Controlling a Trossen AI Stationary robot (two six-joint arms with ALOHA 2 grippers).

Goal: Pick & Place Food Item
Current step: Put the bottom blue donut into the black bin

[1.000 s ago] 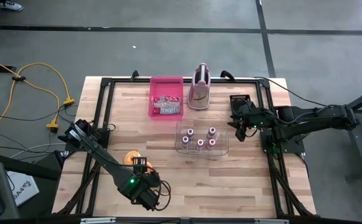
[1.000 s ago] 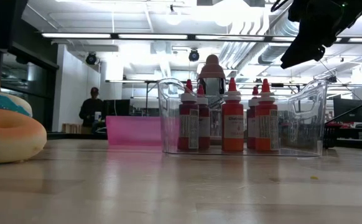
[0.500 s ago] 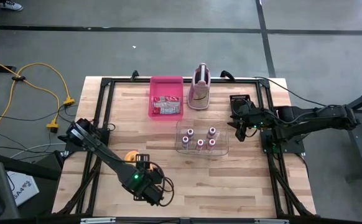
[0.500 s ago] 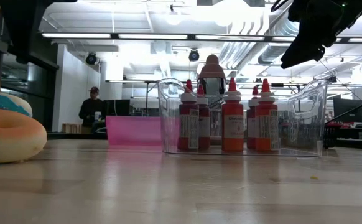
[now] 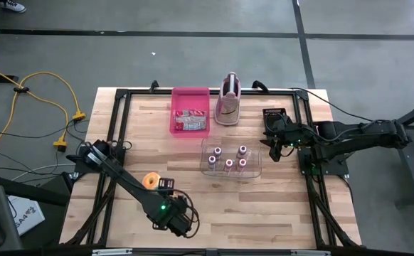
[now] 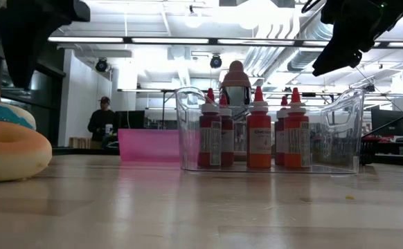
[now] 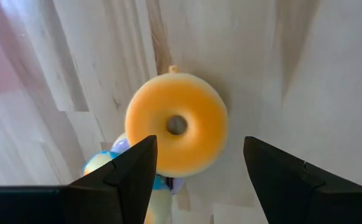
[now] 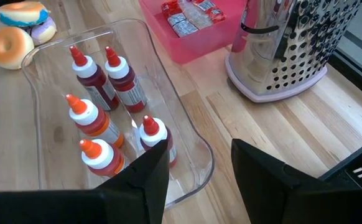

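An orange donut [image 7: 176,124] lies flat on the wooden table [image 5: 214,199], near its left front [image 5: 151,180]. A blue-frosted donut [image 8: 24,12] and a purple one [image 8: 44,29] lie beside it. My left gripper [image 7: 199,142] hangs open just above the orange donut, pointing down, one finger over the donut's edge and touching nothing [image 5: 160,189]. My right gripper [image 8: 199,165] waits open in the air at the table's right [image 5: 273,139], beside the clear bin, with nothing between its fingers.
A clear bin [image 5: 230,158] holding several red sauce bottles stands mid-table. Along the far edge are a pink bin of packets [image 5: 190,110] and a metal grater on a pink base [image 5: 227,99]. A person [image 6: 102,117] stands far off in the room.
My left gripper has sunk toward the orange donut, shifted a little toward the table's right edge and rolled slightly about its own axis. The donuts have not moved.
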